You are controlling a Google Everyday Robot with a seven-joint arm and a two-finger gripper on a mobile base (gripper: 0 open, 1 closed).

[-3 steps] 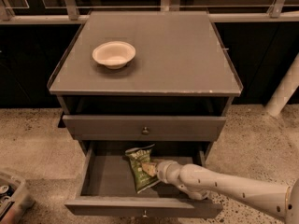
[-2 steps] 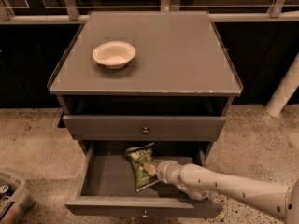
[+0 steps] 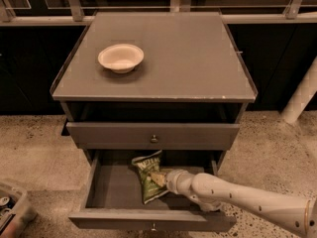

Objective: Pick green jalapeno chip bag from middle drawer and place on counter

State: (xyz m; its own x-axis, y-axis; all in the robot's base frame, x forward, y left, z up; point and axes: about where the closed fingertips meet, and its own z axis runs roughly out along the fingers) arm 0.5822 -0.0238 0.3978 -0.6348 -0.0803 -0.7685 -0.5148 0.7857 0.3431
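The green jalapeno chip bag [image 3: 149,178] lies inside the open middle drawer [image 3: 114,190], right of its centre, its top end tilted up toward the back. My gripper [image 3: 166,180] reaches in from the lower right on a white arm and sits against the bag's right edge. The counter [image 3: 168,58] is the grey cabinet top above.
A pale bowl [image 3: 121,57] stands on the counter's left half. The upper knobbed drawer [image 3: 153,135] is slightly pulled out above the open one. A bin with cans [image 3: 11,212] sits on the speckled floor at lower left. A white post [image 3: 302,93] stands at right.
The bag's top end has tipped up a little toward the drawer's back. The gripper stays at the bag's right edge.
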